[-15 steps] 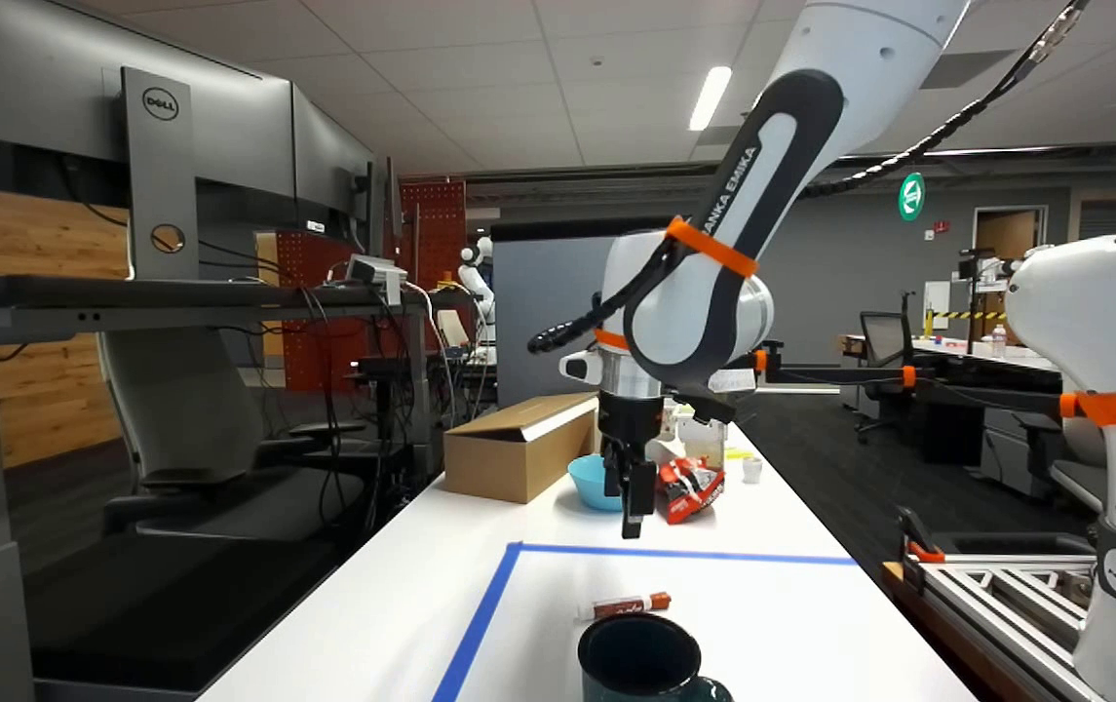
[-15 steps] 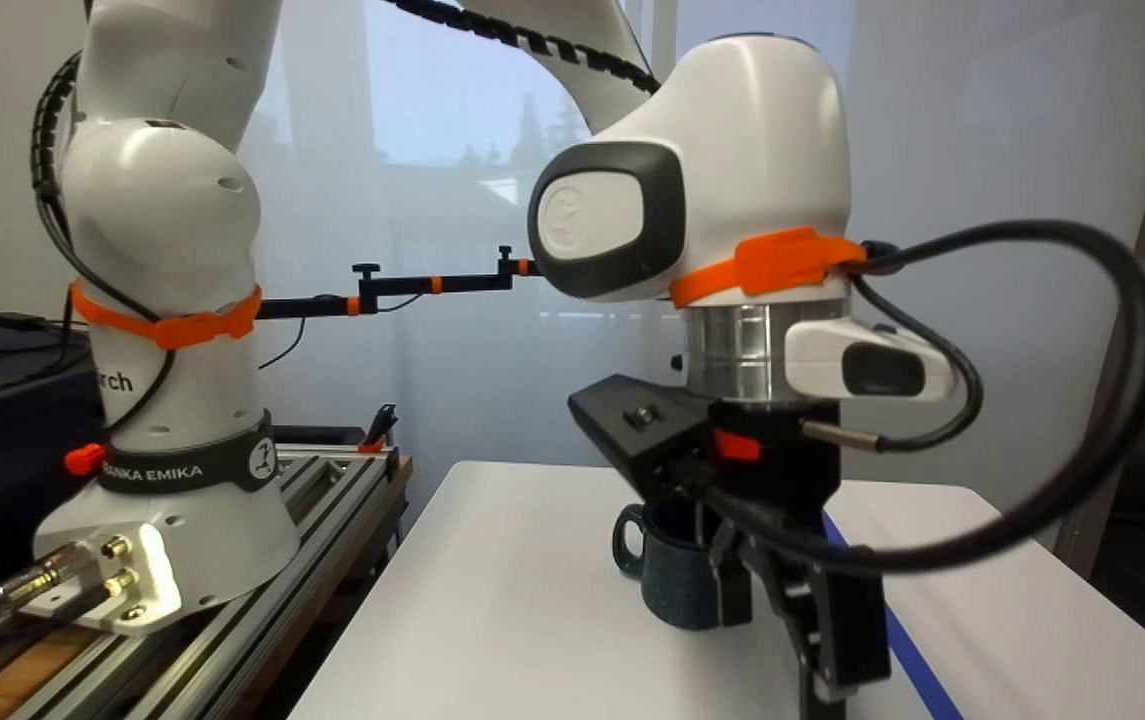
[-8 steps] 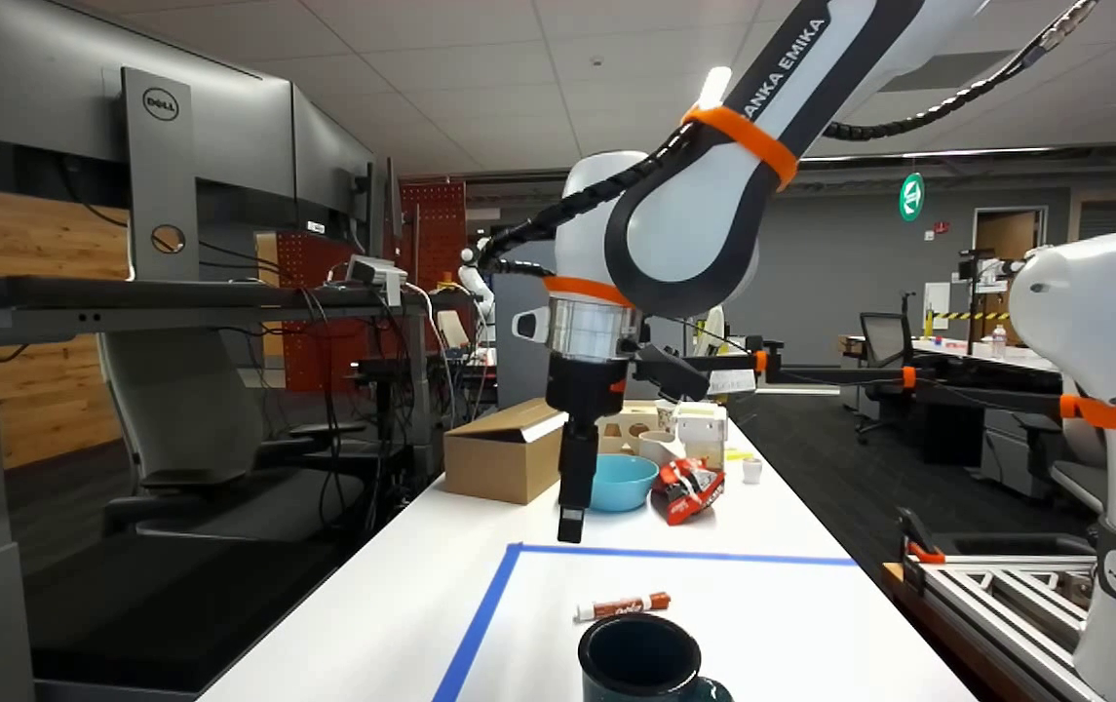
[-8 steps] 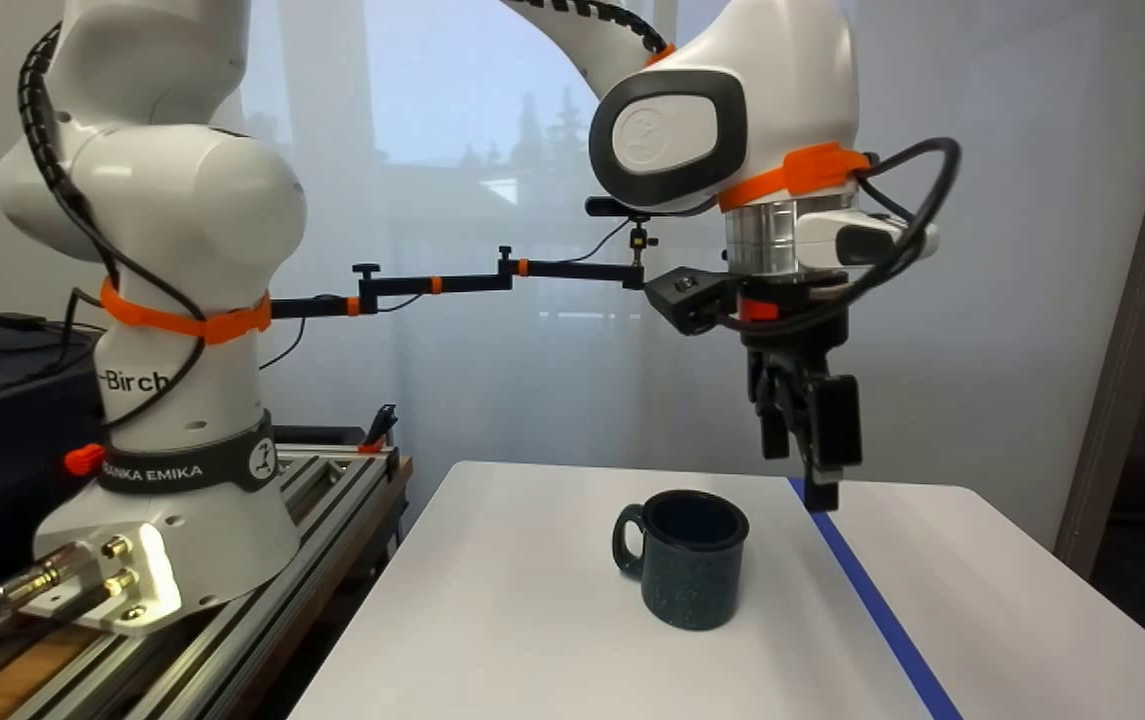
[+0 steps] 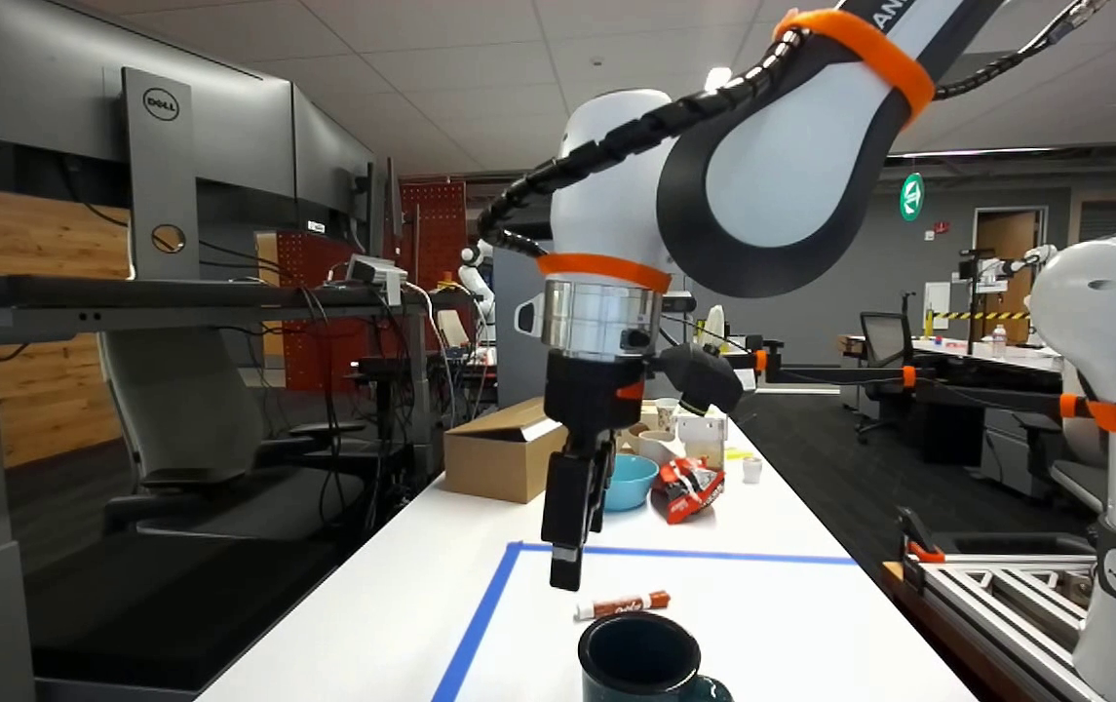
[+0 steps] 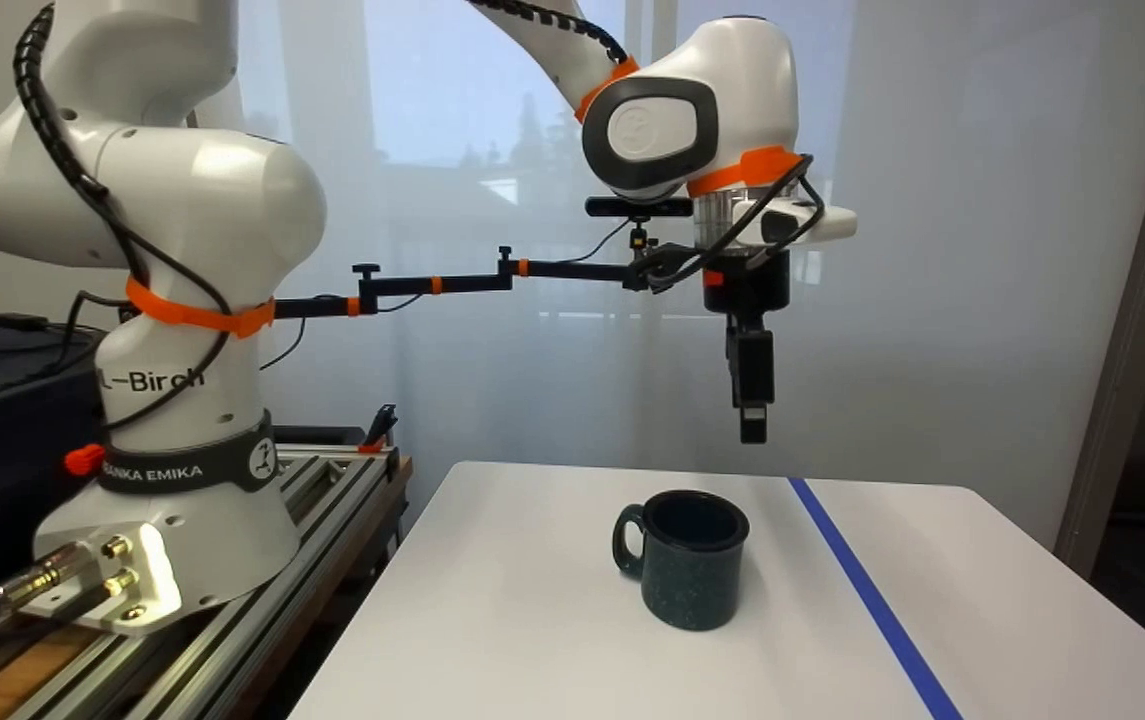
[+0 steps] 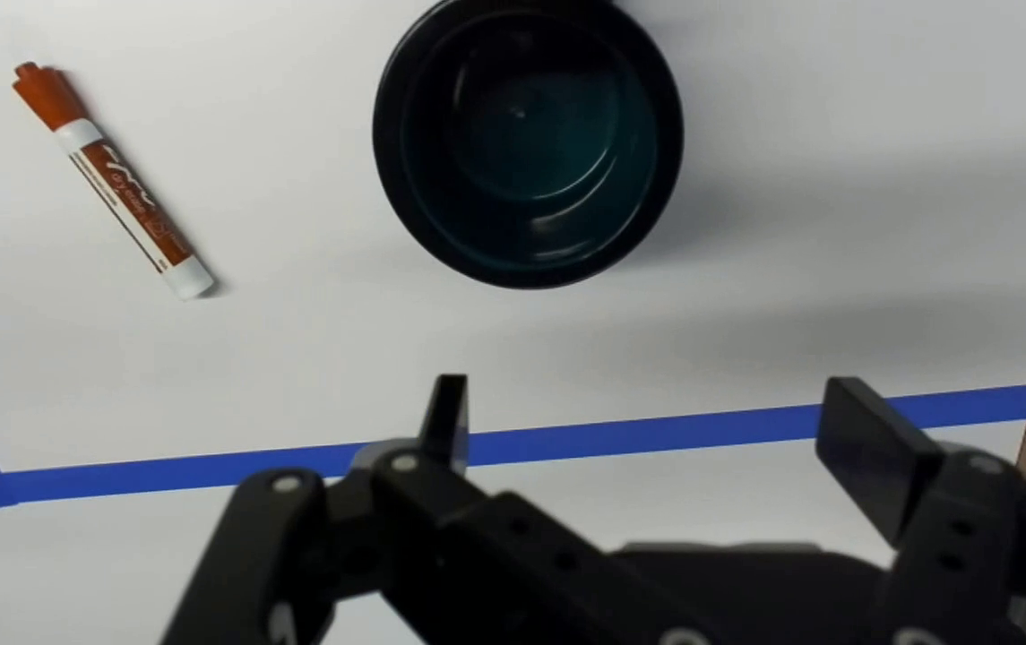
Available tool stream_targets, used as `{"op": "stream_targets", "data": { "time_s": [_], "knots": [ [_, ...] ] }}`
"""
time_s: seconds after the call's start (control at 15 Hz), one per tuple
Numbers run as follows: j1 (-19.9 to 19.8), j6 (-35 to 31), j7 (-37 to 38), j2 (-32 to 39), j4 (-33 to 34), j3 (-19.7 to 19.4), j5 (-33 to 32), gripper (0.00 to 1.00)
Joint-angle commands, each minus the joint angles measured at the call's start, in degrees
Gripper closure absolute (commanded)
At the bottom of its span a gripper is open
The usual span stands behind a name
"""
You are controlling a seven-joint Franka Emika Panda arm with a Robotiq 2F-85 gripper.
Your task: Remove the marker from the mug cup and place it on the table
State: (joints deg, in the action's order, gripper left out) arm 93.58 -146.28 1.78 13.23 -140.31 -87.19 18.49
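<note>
The marker, white with a red-orange cap and label, lies flat on the white table beside the mug; it also shows in the wrist view. The dark mug cup stands upright on the table, and its handle shows in both exterior views. The wrist view looks down into the mug, and nothing shows inside it. My gripper is open with nothing between its fingers. In both exterior views the gripper hangs above the table, apart from the mug and marker; it shows again here.
Blue tape lines mark the table. Farther along stand a cardboard box, a blue bowl, a red bag and a small white cup. A black camera bar runs behind the arm.
My gripper has risen and moved nearer the mug in an exterior view, and the wrist has turned. The marker and mug have not moved.
</note>
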Motion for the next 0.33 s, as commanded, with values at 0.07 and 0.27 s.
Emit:
{"op": "stream_targets", "data": {
  "time_s": [0.07, 0.27],
  "knots": [
    [0.0, 0.1, 0.0, 0.0, -0.1, -0.5, 0.0, 0.0],
    [0.0, 0.1, 0.0, 0.0, -0.1, -0.7, 0.0, 0.0]
  ]
}}
